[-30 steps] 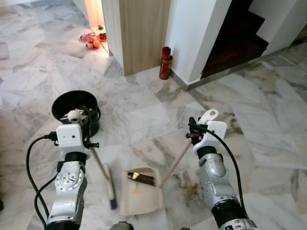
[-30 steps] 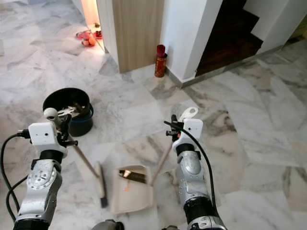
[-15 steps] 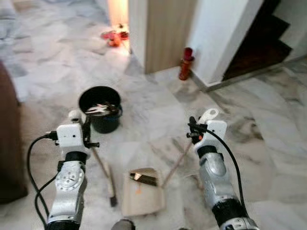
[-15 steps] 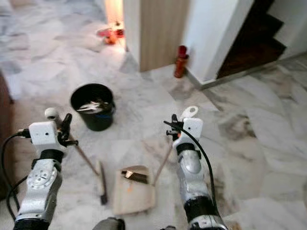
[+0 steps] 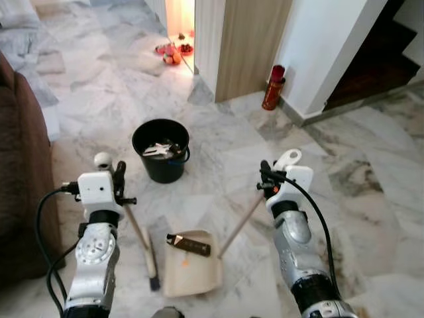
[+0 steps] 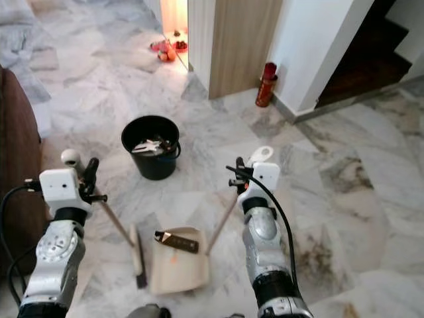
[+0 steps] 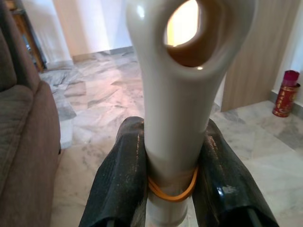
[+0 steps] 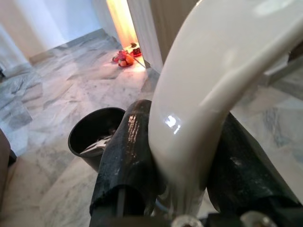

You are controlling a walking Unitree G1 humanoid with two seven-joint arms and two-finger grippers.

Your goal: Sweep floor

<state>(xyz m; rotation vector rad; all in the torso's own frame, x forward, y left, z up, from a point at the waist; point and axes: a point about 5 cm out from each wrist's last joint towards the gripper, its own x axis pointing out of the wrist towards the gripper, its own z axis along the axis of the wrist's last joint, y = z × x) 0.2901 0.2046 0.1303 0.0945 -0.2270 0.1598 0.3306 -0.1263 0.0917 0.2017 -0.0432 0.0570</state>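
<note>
My left gripper (image 5: 118, 183) is shut on the pale handle of a broom (image 7: 176, 94), whose head (image 5: 152, 256) rests on the marble floor to the left of the dustpan. My right gripper (image 5: 266, 177) is shut on the long white handle of the dustpan (image 8: 203, 90). The beige dustpan (image 5: 192, 273) sits on the floor between my arms, with a dark brown strip (image 5: 189, 244) and a small orange bit in it. A black bucket (image 5: 161, 151) with scraps inside stands just beyond, ahead of my left arm.
A brown sofa (image 5: 20, 185) runs along the left edge. A red canister (image 5: 272, 87) stands at the foot of the white wall, beside a wooden panel (image 5: 248, 40). Small red and orange items (image 5: 173, 54) lie in the lit doorway. Dark stairs (image 5: 371, 73) rise at the far right.
The whole picture has shifted right, so the camera has turned left: the sofa has come into view and the bucket sits more centrally. Both grips are unchanged.
</note>
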